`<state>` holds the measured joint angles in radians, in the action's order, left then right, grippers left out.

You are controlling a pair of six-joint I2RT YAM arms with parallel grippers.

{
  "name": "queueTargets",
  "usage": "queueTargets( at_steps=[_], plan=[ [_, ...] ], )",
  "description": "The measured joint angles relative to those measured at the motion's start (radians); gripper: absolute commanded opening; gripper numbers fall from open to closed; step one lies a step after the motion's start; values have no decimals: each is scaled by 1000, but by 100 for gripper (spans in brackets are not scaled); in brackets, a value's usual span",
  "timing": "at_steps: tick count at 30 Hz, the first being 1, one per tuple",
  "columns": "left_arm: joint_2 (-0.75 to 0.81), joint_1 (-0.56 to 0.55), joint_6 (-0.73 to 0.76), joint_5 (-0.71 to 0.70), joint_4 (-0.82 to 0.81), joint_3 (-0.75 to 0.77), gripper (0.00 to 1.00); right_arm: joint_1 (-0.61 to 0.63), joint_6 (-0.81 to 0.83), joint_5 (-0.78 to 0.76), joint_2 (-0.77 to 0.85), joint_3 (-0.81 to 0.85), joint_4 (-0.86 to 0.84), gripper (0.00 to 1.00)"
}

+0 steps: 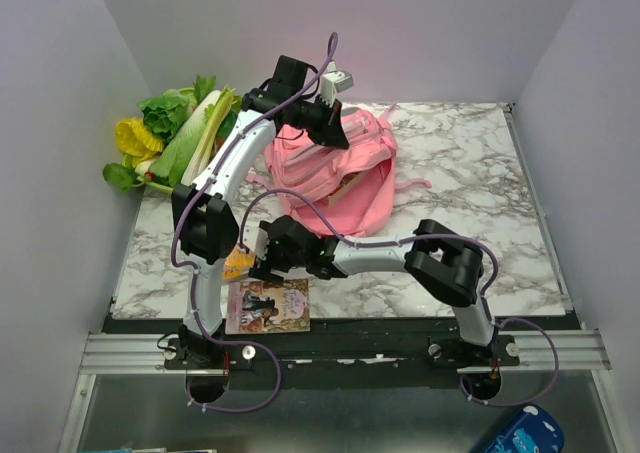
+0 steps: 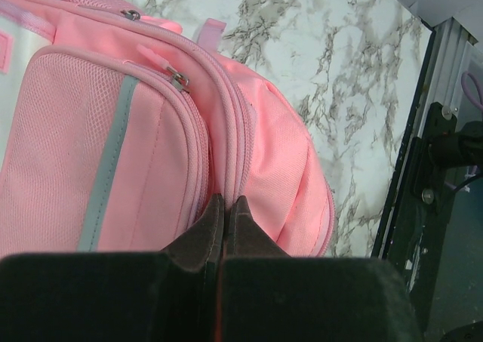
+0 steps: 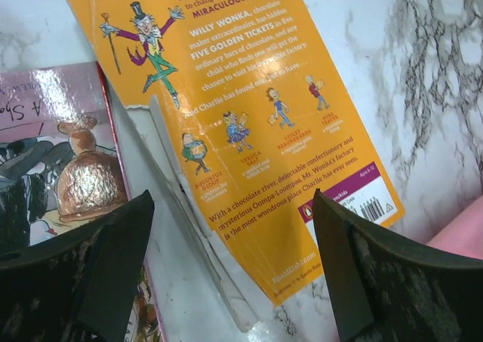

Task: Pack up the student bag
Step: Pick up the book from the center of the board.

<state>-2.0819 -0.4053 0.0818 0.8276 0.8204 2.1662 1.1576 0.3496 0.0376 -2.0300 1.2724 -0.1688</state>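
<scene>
The pink student bag (image 1: 335, 173) lies at the table's middle back, its main compartment gaping toward the front. My left gripper (image 1: 335, 133) is at the bag's top. In the left wrist view its tips (image 2: 226, 198) are shut on the zipper edge of the student bag (image 2: 151, 130), between front pocket and main compartment. My right gripper (image 1: 258, 263) hovers low at the front left, open. An orange paperback (image 3: 256, 130) lies on the marble below and between its fingers (image 3: 232, 198), back cover up. The fingers do not touch it.
A second book with a pink-purple cover (image 1: 268, 305) (image 3: 53, 168) lies beside the orange one at the table's front edge. Leafy toy vegetables (image 1: 180, 133) are piled at the back left corner. White walls close in the sides. A blue object (image 1: 520, 433) lies below the table at the right.
</scene>
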Motion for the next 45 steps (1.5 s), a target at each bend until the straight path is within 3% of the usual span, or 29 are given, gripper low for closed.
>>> queueTargets(
  at_steps=[5, 11, 14, 18, 20, 22, 31, 34, 45],
  plan=[
    [0, 0, 0, 3, 0, -3, 0, 0, 23, 45, -30, 29, 21, 91],
    [0, 0, 0, 4, 0, -3, 0, 0, 39, 62, -86, 84, 50, 82],
    [0, 0, 0, 5, 0, -3, 0, -3, 37, 61, -105, 111, 55, 67],
    [0, 0, 0, 5, 0, -4, 0, -9, 33, 68, -130, 163, 95, 27],
    [0, 0, 0, 5, 0, -5, 0, -14, 31, 74, -131, 178, 115, 19],
    [0, 0, 0, 6, 0, -5, 0, -20, 26, 74, -131, 182, 119, 1],
    [0, 0, 5, 5, 0, -5, 0, -27, 17, 46, -30, 72, 119, 1],
    [0, 0, 15, 3, 5, -4, 0, -27, 16, 19, 109, -42, 113, 1],
    [-9, 2, 50, -23, 42, 44, 0, 20, 15, -77, 575, -181, 113, 1]
  ],
)
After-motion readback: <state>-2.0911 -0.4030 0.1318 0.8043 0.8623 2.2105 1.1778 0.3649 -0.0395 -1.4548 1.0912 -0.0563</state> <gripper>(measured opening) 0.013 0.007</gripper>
